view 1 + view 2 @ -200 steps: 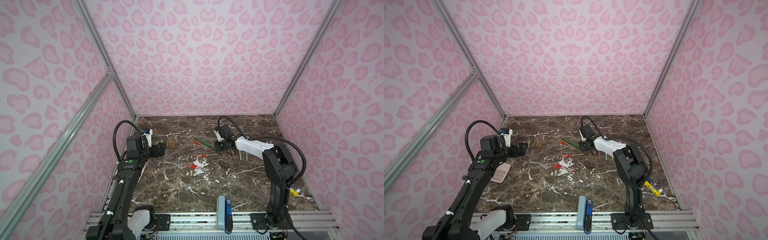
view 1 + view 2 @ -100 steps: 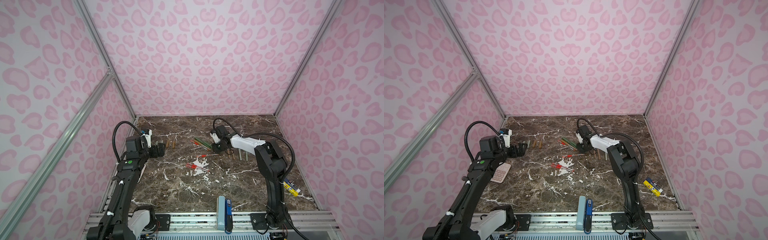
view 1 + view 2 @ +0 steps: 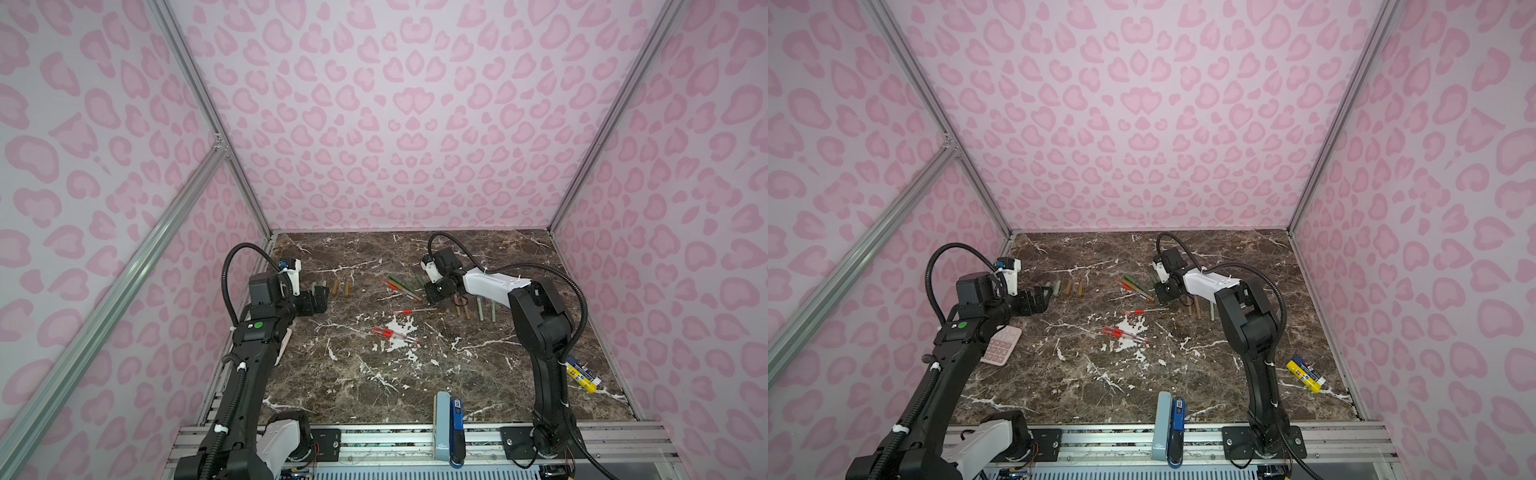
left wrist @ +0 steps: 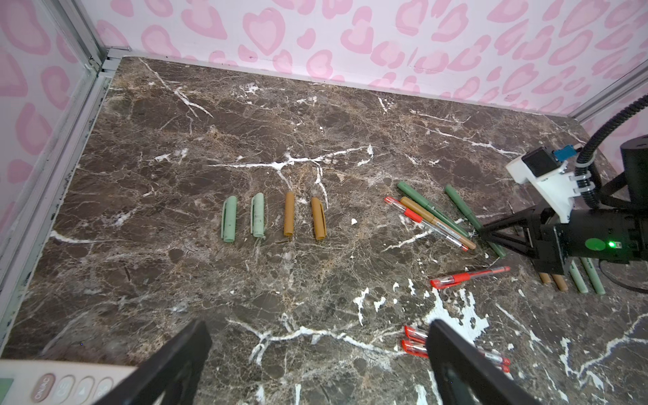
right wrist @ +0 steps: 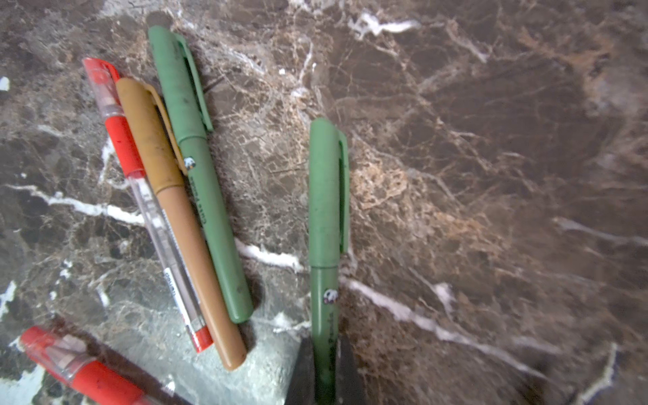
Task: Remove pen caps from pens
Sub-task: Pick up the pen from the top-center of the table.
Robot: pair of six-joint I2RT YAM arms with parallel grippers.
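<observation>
Green capped pen (image 5: 324, 245) lies just beside the 3-pen bundle (image 5: 182, 196), R gripper (image 5: 324, 371) clenched on its barrel end; long axis runs straight out from the jaws, cap (image 5: 328, 189) farthest. L gripper (image 4: 319, 329) (wide open, empty) sits well apart from that bundle.

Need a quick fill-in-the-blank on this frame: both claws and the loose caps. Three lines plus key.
1. The right claw is shut on a capped pen whose colour is ____.
2. Beside the two pale green caps on the table lie loose tan caps, numbering ____.
3. The left claw holds nothing, and its jaws stand ____.

Missing words: green; two; open.
</observation>
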